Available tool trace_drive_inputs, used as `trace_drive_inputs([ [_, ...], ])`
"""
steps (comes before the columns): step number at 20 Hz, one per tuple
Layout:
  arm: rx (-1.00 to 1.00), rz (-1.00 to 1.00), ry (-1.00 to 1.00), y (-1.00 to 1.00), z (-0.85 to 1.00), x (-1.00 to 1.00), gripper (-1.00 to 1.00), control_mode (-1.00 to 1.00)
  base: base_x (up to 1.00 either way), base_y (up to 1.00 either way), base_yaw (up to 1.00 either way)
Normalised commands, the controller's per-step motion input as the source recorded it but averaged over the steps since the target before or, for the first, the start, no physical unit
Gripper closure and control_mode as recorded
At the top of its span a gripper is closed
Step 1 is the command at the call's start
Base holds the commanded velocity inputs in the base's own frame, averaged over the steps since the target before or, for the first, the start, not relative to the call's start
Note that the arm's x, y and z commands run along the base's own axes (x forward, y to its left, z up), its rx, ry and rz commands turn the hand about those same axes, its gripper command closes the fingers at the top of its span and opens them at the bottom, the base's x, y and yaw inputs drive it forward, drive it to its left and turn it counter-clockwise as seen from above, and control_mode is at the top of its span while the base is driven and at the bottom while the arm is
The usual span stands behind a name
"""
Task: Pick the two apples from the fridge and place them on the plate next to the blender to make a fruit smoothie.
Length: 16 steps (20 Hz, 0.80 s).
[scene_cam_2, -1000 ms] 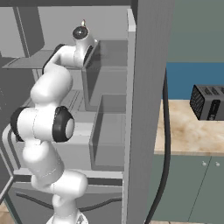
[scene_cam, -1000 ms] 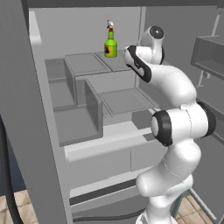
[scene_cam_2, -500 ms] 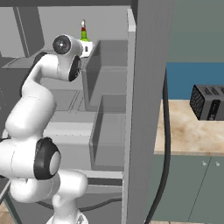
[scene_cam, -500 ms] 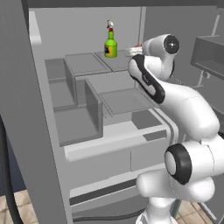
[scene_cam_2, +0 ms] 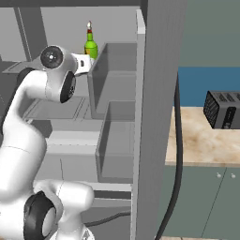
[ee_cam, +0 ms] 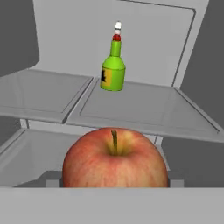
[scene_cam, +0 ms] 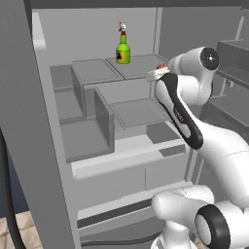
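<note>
Hand view, nearest item: one apple (ee_cam: 115,158), red with a yellowish patch round its brown stem, sits right at the bottom of the frame where the fingertips rise. The fingertips show on both sides of it, but whether the gripper is closed on the fruit or merely against it cannot be told. In the left base view a small reddish patch (scene_cam: 162,66) shows at the end of the white arm (scene_cam: 181,104), at the level of the upper shelf, consistent with the apple being at the hand.

Beyond the apple lies the grey upper shelf (ee_cam: 140,109) of the open fridge (scene_cam: 41,146). A green bottle (ee_cam: 113,69) with a yellow label and red neck stands upright on that shelf, near the back wall and well apart from the apple; it also shows in the left base view (scene_cam: 123,50) and the right base view (scene_cam_2: 90,45).

Farther off, in the right base view, a dark toaster-like appliance (scene_cam_2: 224,109) rests on a beige counter (scene_cam_2: 201,143) beside the fridge.
</note>
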Motion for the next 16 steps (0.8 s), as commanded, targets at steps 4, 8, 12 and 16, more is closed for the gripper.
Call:
trace_drive_inputs([
  [4, -0.22, 0.01, 0.25, 0.29, -0.93, -1.0, 1.0, -1.0, 0.0, 0.0, 0.0],
  [8, -0.24, 0.0, 0.22, 0.33, -1.0, -1.0, 1.0, -1.0, 0.0, 0.0, 0.0],
  [12, -0.06, 0.0, 0.26, 0.06, -1.0, -1.0, 1.0, -1.0, 0.0, 0.0, 0.0],
  [16, 0.14, 0.14, 0.38, -0.15, -0.67, -1.0, 1.0, -1.0, 0.0, 0.0, 0.0],
])
